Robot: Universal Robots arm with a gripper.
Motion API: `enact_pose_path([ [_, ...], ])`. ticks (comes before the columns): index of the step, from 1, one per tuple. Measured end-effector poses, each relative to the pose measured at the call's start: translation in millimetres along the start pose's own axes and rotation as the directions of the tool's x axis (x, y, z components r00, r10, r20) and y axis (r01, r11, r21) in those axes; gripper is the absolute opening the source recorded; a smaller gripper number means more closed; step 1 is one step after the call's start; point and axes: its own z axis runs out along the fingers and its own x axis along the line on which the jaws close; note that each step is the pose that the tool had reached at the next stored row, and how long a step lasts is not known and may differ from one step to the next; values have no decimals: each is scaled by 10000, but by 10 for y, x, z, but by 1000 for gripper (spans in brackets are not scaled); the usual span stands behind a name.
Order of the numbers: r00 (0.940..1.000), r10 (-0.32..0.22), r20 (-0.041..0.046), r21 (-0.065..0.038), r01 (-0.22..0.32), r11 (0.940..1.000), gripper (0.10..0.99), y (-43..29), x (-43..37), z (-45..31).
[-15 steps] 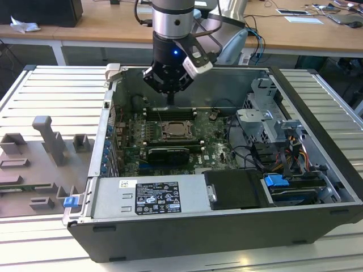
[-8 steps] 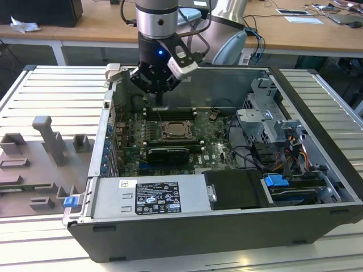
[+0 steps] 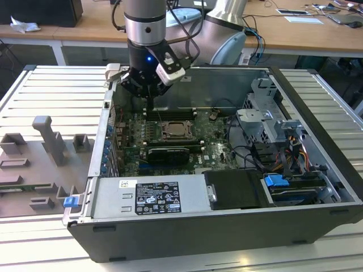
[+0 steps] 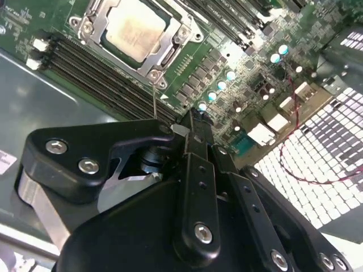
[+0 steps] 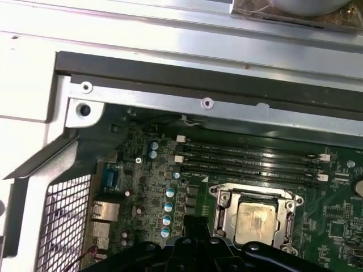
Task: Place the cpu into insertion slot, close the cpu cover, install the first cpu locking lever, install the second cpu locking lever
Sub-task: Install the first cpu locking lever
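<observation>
My gripper (image 4: 190, 127) hangs over the motherboard (image 3: 212, 141) inside the open computer case (image 3: 170, 232); in the second wrist view its fingers (image 4: 195, 170) look drawn together with nothing between them.

Nearest in the exterior view is the slatted metal table (image 3: 34, 249), with the case lying on its side on it. At about nine o'clock from the case sits a grey fixture block (image 3: 48, 139) with upright pegs. Inside the near wall lies the grey power supply box (image 3: 150, 195), with a black cover (image 3: 232, 190) at its three o'clock.

Past that, at mid-board, the cpu (image 3: 173, 132) rests in the insertion slot (image 3: 172, 126), its beige top bare; in both wrist views the cpu cover (image 4: 96, 34) frames it flat. Long black memory slots (image 5: 249, 161) run just beside the socket. My wrist hangs at roughly eleven o'clock from the cpu.

Farthest off stand wooden desks (image 3: 306, 31) strewn with cables and papers.
</observation>
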Motion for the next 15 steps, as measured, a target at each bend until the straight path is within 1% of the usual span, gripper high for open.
enact_pose_path([
  [3, 10000, 89, 3, 3, -89, 10000, 106, 16, 0, 31],
  [5, 10000, 87, 4, 1, -87, 10000, 106, 40, -2, 64],
  [6, 10000, 88, 3, 1, -88, 10000, 106, 60, -3, 86],
  [9, 10000, 88, 4, 0, -88, 10000, 106, 108, -7, 118],
  [11, 10000, 88, 4, 0, -88, 10000, 106, 126, -8, 131],
  [15, 10000, 87, 2, 0, -87, 10000, 106, 129, -7, 136],
])
